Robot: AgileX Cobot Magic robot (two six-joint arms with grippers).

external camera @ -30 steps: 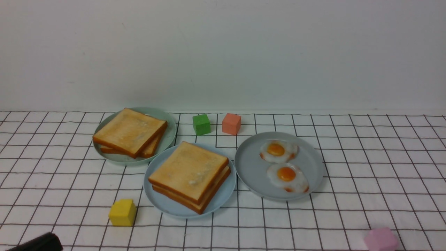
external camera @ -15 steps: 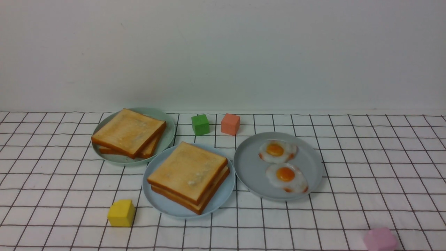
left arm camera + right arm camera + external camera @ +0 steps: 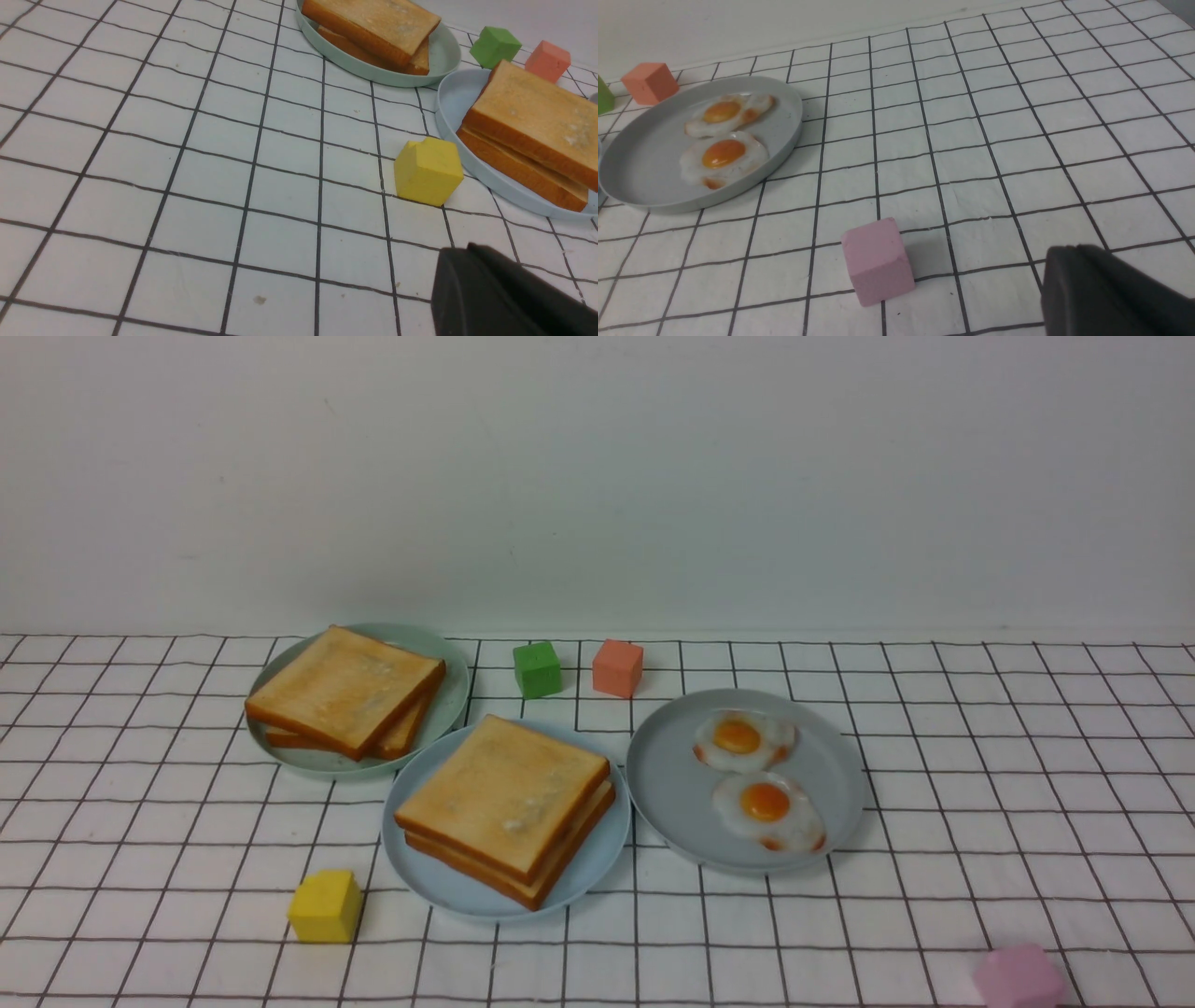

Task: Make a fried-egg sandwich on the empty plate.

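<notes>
— What lies nearest?
— A yellow block and a pink block; behind them the sandwich on the blue plate, then the egg plate and the toast pile.
— The grippers?
— Out of the front view; each wrist view shows only a dark edge of the left gripper and right gripper, so their opening can't be told.
</notes>
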